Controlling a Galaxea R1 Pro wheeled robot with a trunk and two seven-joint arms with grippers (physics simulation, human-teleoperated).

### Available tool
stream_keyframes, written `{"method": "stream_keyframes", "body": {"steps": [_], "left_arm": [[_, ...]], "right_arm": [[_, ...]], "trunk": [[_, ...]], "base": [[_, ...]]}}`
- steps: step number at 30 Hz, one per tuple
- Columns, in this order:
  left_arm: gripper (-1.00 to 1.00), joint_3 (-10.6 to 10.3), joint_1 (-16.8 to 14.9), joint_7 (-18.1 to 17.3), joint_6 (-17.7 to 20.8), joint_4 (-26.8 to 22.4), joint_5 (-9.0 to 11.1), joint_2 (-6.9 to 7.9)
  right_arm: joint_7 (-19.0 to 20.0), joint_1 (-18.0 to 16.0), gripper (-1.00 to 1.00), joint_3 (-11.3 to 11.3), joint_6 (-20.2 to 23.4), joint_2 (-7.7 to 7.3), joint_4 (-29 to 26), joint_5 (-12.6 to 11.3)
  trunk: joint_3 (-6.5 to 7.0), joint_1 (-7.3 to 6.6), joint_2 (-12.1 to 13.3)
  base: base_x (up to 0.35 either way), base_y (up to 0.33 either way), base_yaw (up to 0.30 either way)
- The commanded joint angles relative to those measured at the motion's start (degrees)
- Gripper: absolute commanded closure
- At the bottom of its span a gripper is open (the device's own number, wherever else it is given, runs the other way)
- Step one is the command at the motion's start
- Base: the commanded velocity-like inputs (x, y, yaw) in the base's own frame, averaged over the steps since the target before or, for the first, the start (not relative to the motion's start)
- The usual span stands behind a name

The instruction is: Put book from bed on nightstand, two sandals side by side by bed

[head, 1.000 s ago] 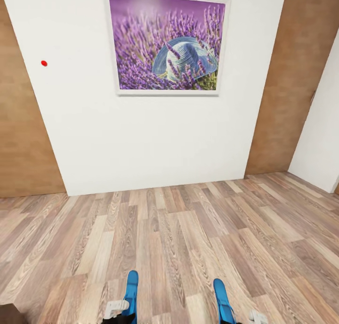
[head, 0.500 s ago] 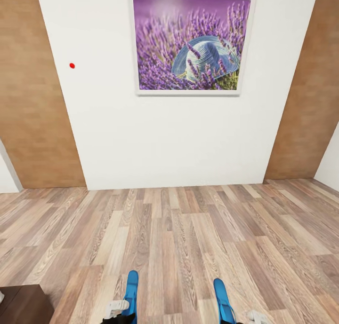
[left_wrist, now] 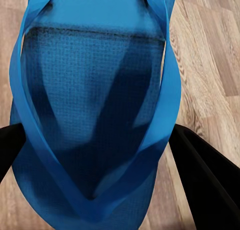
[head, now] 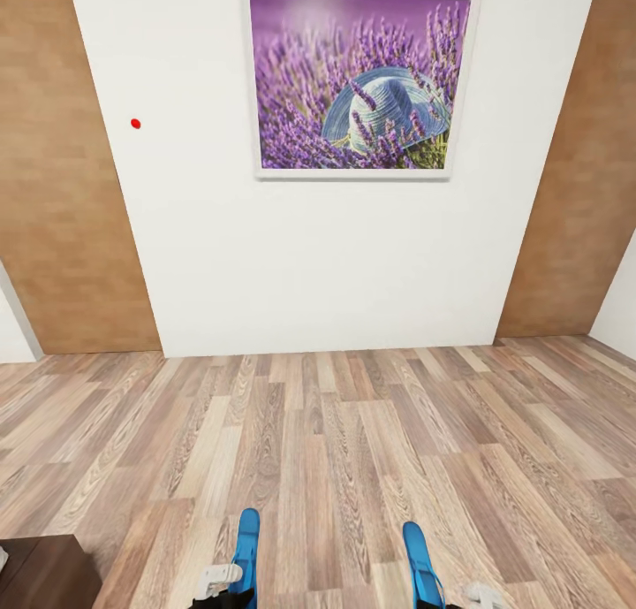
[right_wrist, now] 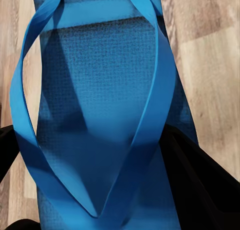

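The left pincer (left_wrist: pixel 100 155) pinches one blue sandal (left_wrist: pixel 90 99), its dark fingers (left_wrist: pixel 205 175) on either side of the sole, and the right pincer (right_wrist: pixel 100 170) pinches the other sandal (right_wrist: pixel 110 89) the same way. In the head view both sandals, left (head: pixel 246 551) and right (head: pixel 419 560), stick forward at the bottom edge, well apart, above the plank floor (head: pixel 353 450). Ahead stands a white wall (head: pixel 309 264) with a lavender picture (head: pixel 358 83) and a red dot (head: pixel 135 124), and a dark wooden corner (head: pixel 44 574) shows at lower left.
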Motion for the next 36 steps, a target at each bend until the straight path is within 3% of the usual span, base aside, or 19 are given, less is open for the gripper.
{"method": "stream_keyframes", "body": {"steps": [1, 23, 32, 36], "left_arm": [[1.00, 0.3, 0.0, -0.3, 0.0, 0.1, 0.0, -0.02], [1.00, 0.3, 0.0, -0.3, 0.0, 0.1, 0.0, 0.02], [1.00, 0.3, 0.0, -0.4, 0.0, 0.1, 0.0, 0.02], [1.00, 0.3, 0.0, -0.4, 0.0, 0.1, 0.0, 0.02]], "right_arm": [[0.2, 0.0, 1.00, -0.1, 0.2, -0.05, 0.0, -0.2], [0.1, 0.0, 1.00, 0.0, 0.1, -0.11, 0.0, -0.1], [0.1, 0.0, 1.00, -0.1, 0.1, -0.11, 0.0, -0.2], [0.1, 0.0, 1.00, -0.1, 0.1, -0.11, 0.0, -0.2]], "trunk": [[-0.06, -0.01, 0.0], [-1.44, -0.01, 0.0], [-1.49, -0.01, 0.0], [-0.78, -0.89, 1.6]], "base": [[0.000, 0.000, 0.000], [0.000, 0.000, 0.000], [0.000, 0.000, 0.000], [0.000, 0.000, 0.000]]}}
